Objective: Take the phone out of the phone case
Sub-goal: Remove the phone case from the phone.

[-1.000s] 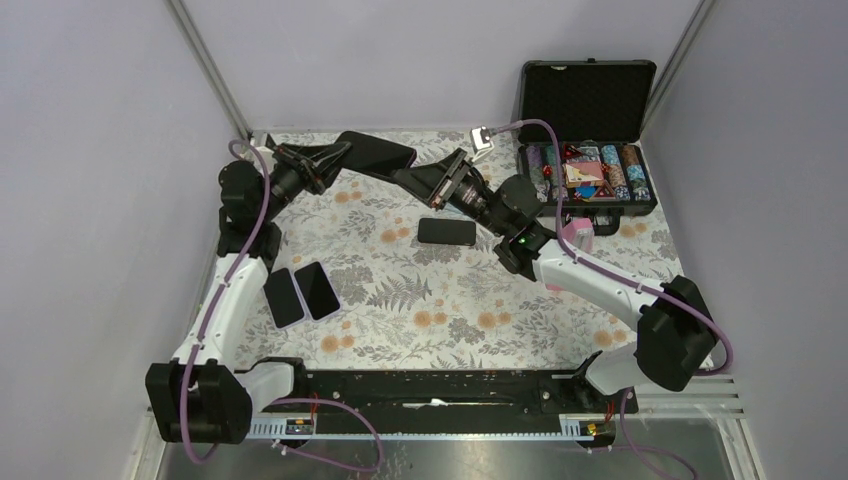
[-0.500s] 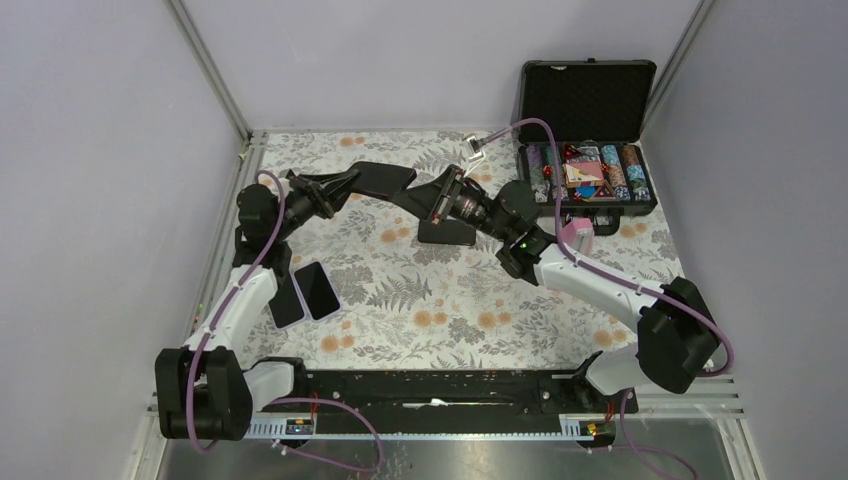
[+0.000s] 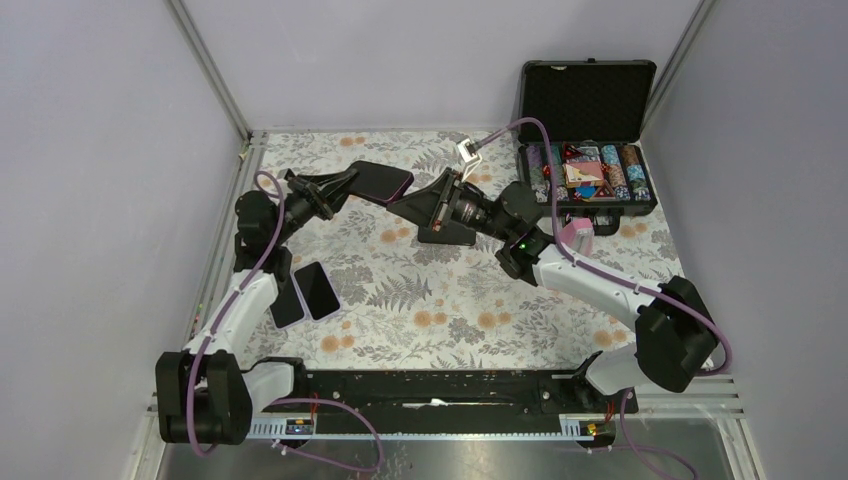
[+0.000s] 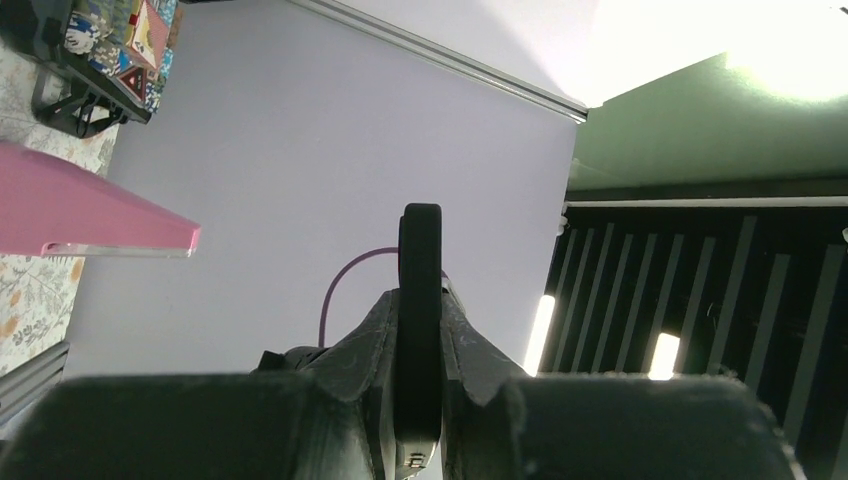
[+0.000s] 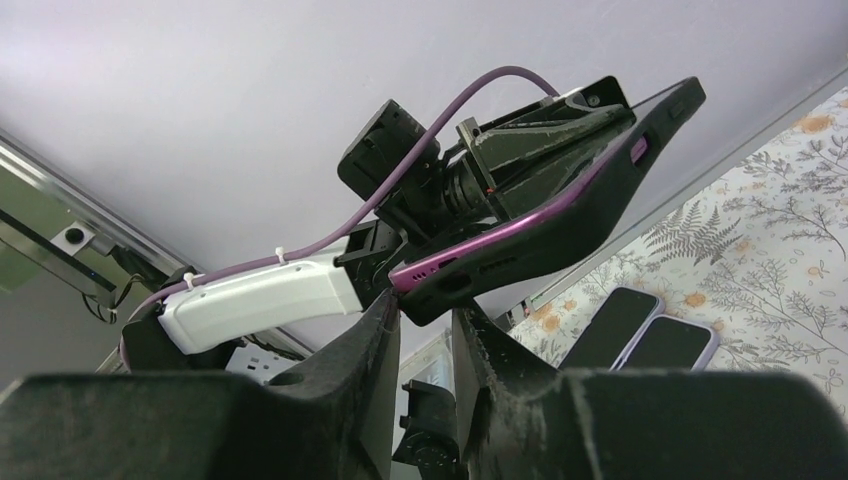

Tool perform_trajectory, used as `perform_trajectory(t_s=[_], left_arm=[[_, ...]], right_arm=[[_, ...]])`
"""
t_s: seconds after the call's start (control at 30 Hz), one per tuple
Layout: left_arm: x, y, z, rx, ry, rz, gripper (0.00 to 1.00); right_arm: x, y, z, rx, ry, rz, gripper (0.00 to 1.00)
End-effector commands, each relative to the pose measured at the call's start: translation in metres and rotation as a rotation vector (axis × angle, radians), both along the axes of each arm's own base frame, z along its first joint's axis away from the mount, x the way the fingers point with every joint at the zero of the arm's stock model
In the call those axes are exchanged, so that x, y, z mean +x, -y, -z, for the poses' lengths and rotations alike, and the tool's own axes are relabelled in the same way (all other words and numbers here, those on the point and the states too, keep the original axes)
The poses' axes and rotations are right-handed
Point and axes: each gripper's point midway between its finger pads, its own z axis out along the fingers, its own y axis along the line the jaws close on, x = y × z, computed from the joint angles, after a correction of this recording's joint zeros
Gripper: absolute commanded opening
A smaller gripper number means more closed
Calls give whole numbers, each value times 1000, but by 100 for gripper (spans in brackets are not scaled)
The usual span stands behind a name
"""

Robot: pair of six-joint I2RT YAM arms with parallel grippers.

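Observation:
A magenta phone in a black case (image 3: 380, 181) hangs in the air between both grippers, above the table's far left. My left gripper (image 3: 345, 183) is shut on its left end. In the left wrist view the cased phone (image 4: 420, 290) stands edge-on between the fingers (image 4: 372, 340). My right gripper (image 3: 418, 198) pinches the opposite end. In the right wrist view its fingertips (image 5: 388, 310) close on the near corner of the cased phone (image 5: 560, 210), where the magenta edge shows above the black case.
A black phone (image 3: 447, 232) lies on the floral cloth under my right gripper. Two more phones (image 3: 300, 294) lie at the left. An open black case of poker chips (image 3: 585, 170) stands at the back right, with a pink object (image 3: 578, 236) in front of it.
Both grippers have carried the cased phone lower and nearer. The right gripper has shifted nearer, over the black phone on the table.

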Motion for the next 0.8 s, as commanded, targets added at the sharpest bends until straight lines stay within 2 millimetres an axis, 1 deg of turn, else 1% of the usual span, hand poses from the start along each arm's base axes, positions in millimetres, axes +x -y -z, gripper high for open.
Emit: perform_trajectory(t_s=[0.0,0.07,0.13,0.2,0.27,0.33,0.43,0.5,0.57,0.7,0.77], left_arm=[[-13,-5,-47,-205,9,28,0],[-14,-6,-54,-211,34,25,0],[-14,-6,-61,-211,61,27,0],[-15,-6,-69,-218,94,32,0],[-16,-7,-78,-229,133,34,0],[-17,-7,-88,-240,171,38,0],[-22,-7,-101,-240,212,43,0],[-24,-8,-111,-240,239,44,0],[-26,-8,-120,-238,264,46,0],[-29,-9,-135,-241,321,37,0],[-32,-11,-144,-248,365,30,0]], right_arm=[[5,6,-6,26,7,29,0],[15,5,8,-13,-63,67,0],[24,5,30,-64,-159,109,0],[31,5,47,-85,-241,140,0],[34,4,63,-103,-350,150,0],[35,-1,75,-126,-445,135,3],[35,-8,81,-142,-544,107,5],[37,-9,83,-136,-588,104,6],[38,-10,90,-163,-618,116,7],[41,-5,112,-237,-688,167,9],[42,-2,123,-261,-735,184,11]])
